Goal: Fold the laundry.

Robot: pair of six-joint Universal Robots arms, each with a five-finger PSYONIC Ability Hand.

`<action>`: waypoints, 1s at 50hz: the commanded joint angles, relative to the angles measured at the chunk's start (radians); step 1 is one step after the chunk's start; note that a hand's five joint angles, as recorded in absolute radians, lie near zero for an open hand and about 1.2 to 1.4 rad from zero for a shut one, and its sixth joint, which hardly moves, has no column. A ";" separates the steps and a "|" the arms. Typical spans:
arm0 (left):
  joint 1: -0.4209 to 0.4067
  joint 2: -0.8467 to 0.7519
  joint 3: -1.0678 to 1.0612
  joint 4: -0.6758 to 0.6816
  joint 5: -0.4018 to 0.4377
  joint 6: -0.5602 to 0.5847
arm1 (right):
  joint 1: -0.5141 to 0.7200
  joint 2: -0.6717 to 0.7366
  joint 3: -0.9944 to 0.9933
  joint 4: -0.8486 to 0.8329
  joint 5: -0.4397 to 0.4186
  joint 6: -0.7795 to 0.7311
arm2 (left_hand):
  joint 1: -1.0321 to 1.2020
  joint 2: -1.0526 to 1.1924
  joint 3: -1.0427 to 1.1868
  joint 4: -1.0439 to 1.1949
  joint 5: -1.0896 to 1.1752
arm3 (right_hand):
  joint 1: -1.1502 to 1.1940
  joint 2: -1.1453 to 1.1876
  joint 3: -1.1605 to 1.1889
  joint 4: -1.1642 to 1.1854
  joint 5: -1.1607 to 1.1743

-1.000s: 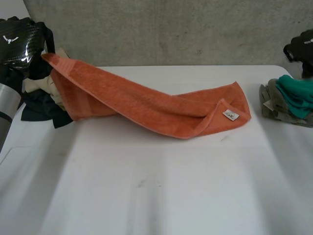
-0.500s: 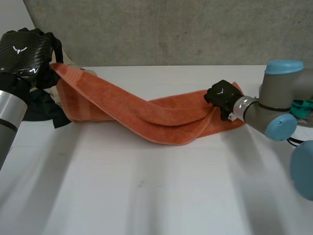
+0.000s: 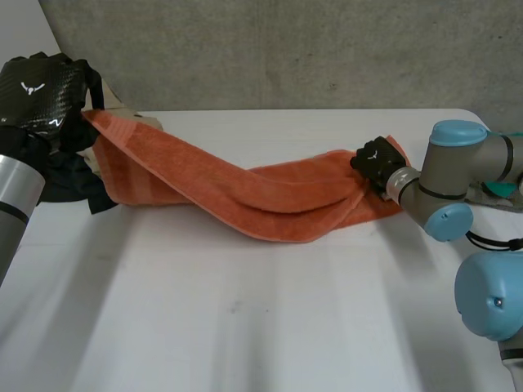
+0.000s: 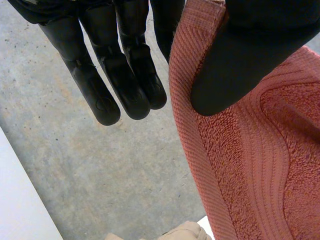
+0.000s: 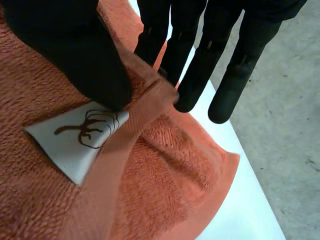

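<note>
The long orange fluffy towel (image 3: 245, 188) lies across the far part of the white table (image 3: 245, 327). It sags in the middle in loose, wide folds. Its left end is up in the air and its right end rests on the table.

The left hand (image 3: 45, 90) holds the raised end. In the left wrist view its thumb (image 4: 240, 60) presses the towel's edge against a finger. The other fingers (image 4: 125, 80) hang straight and hold nothing. I think it holds this end high so the towel can hang free.

The right hand (image 3: 374, 161) is on the other end, close to the small white label (image 5: 75, 140). Its thumb sits on top of the cloth, and its straight fingers are on the other side of the edge, so it pinches that corner. I think it takes this corner so both hands can pull the towel flat before folding it.

A heap of dark and cream clothes (image 3: 69, 184) lies just behind the towel's left end, maybe waiting for its turn.
</note>
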 commanded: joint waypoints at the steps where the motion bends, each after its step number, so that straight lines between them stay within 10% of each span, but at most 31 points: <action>1: 0.004 0.000 0.006 0.002 0.001 0.000 | 0.001 -0.114 -0.002 -0.008 0.070 0.043 | 0.249 0.196 0.202 0.196 0.229 | 0.292 0.219 0.227 0.225 0.247; 11: 0.024 0.016 0.015 -0.029 -0.001 0.002 | -0.042 -0.580 0.390 0.228 0.098 0.111 | 0.249 0.196 0.202 0.196 0.229 | 0.292 0.219 0.227 0.225 0.247; 23: 0.081 0.154 -0.066 -0.279 0.053 0.021 | -0.235 -1.121 1.067 0.388 0.087 -0.144 | 0.249 0.196 0.202 0.196 0.229 | 0.292 0.219 0.227 0.225 0.247; 33: 0.130 0.149 -0.092 -0.294 0.139 0.064 | -0.229 -1.057 1.102 0.334 0.083 -0.099 | 0.249 0.196 0.202 0.196 0.229 | 0.292 0.219 0.227 0.225 0.247; 40: 0.113 -0.222 0.111 -0.288 0.116 0.205 | -0.169 -0.747 0.787 0.322 0.199 -0.067 | 0.249 0.196 0.202 0.196 0.229 | 0.292 0.219 0.227 0.225 0.247; 50: 0.004 -0.481 0.891 -0.227 -0.149 0.075 | -0.066 -0.664 0.223 -0.109 0.303 0.268 | 0.249 0.196 0.202 0.196 0.229 | 0.292 0.219 0.227 0.225 0.247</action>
